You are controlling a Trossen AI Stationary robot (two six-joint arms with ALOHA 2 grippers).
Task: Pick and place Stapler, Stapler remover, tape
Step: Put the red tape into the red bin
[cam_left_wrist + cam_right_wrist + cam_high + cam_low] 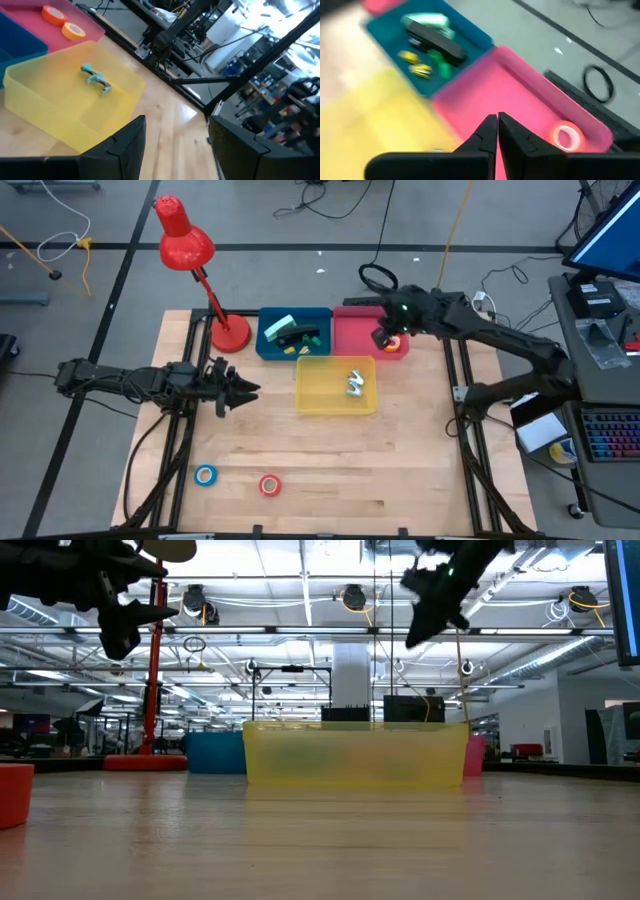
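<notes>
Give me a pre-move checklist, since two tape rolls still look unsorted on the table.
1. Right gripper empty and shut above the pink bin: ok.
2. Orange roll and yellow roll in the pink bin: ok.
3. Blue roll and red roll binned: not ok, both on the table.
4. Left gripper open, holding nothing: ok.
5. Staple remover in the yellow bin: ok.
</notes>
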